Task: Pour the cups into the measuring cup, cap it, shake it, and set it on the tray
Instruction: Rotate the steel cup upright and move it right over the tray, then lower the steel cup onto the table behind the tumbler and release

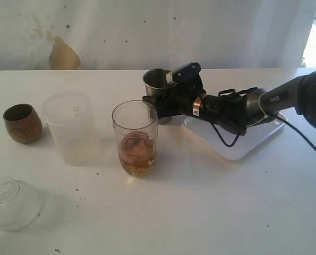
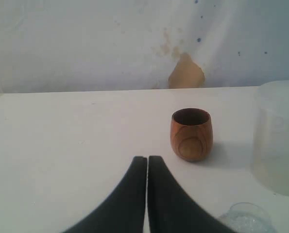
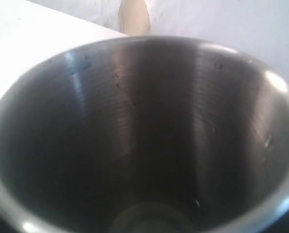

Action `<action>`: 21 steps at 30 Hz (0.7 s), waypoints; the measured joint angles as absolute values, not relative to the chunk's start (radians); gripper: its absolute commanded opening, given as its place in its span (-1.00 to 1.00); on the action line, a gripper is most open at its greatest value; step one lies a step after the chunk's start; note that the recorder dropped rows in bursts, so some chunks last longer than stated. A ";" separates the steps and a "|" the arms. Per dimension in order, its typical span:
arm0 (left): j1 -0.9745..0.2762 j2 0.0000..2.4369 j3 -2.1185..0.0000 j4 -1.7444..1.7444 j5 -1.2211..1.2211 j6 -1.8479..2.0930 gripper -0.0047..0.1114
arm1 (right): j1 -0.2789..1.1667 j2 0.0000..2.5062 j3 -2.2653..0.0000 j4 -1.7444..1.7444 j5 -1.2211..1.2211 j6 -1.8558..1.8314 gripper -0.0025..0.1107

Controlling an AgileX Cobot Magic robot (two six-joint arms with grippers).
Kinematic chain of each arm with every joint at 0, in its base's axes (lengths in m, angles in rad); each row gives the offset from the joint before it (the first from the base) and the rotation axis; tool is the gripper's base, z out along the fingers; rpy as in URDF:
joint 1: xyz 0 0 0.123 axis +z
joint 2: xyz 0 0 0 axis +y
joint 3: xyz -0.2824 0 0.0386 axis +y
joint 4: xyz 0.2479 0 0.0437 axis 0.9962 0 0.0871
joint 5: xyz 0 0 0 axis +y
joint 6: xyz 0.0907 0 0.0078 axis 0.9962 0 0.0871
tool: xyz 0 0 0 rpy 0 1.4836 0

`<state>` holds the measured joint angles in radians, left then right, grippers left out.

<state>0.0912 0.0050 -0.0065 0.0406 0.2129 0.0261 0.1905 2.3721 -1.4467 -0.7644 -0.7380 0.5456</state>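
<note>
The steel tumbler [image 1: 156,81] stands upright behind the measuring cup [image 1: 135,137], a clear tall tumbler with amber-brown contents at its bottom. My right gripper [image 1: 159,105] grips the steel tumbler's body. In the right wrist view the tumbler's dark inside [image 3: 144,126] fills the frame and hides the fingers. The brown wooden cup [image 1: 22,123] [image 2: 192,134] stands at the far left, and the frosted plastic cup [image 1: 70,127] [image 2: 278,141] is between it and the measuring cup. My left gripper [image 2: 147,158] is shut and empty, short of the wooden cup. The white tray [image 1: 237,144] lies partly under the right arm.
A clear domed lid [image 1: 11,203] [image 2: 246,221] lies near the front left of the white table. The right arm's cable [image 1: 224,139] hangs over the tray. A stained wall [image 1: 62,53] rises behind the table.
</note>
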 measured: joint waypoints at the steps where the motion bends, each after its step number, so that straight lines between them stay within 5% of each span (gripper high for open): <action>1: 0.091 0.005 -0.006 0.041 0.213 0.026 -0.90 | 0.191 2.372 -1.447 -0.764 -0.724 0.546 -0.96; 12: 0.091 0.005 -0.006 0.041 0.213 0.026 -0.90 | 0.191 2.372 -1.453 -0.764 -0.700 0.546 -0.87; 15: 0.091 0.005 -0.006 0.041 0.213 0.026 -0.90 | 0.191 2.372 -1.453 -0.764 -0.700 0.546 -0.58; 21: 0.091 0.005 -0.006 0.041 0.213 0.026 -0.90 | 0.191 2.372 -1.453 -0.770 -0.700 0.547 0.43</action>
<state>0.0912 0.0050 -0.0065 0.0406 0.2129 0.0261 0.1905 2.3721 -1.4526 -0.7705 -0.7005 0.5475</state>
